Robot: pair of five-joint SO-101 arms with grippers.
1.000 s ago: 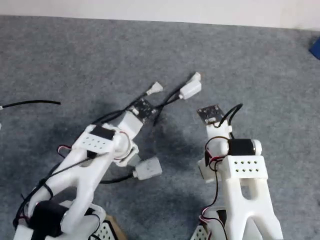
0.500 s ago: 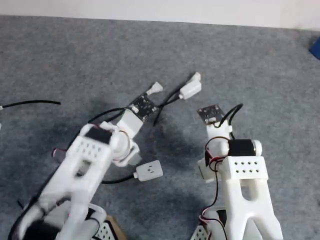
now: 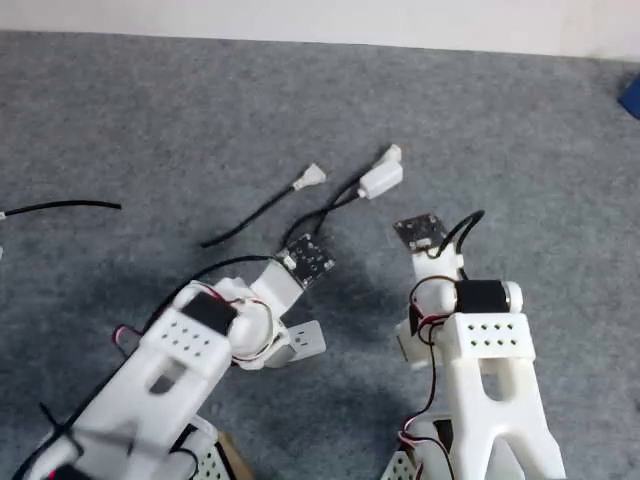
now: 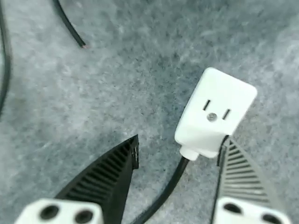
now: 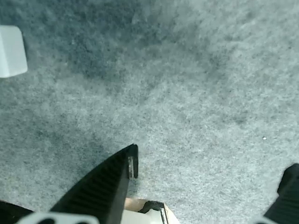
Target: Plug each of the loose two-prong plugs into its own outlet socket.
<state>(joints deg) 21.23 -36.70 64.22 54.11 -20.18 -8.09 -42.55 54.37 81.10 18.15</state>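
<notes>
Finding: nothing is plugged in yet, and the whole task is remaining. Your left fingers (image 4: 112,172) are standing part open, straddling the cord end of the white socket (image 4: 215,112) on the table (image 3: 120,110) and gripping nothing. Your right fingers (image 5: 107,186) are hanging open and empty. The loose plugs (image 3: 381,180) are lying well apart from that socket.

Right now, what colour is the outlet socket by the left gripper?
The socket is white, its cord black; best in the left wrist view.

We see a grey felt table (image 3: 140,110): a small plug (image 3: 310,178) and a white block (image 3: 381,178) at twelve o'clock, and an outlet socket (image 3: 305,338) at six.
</notes>
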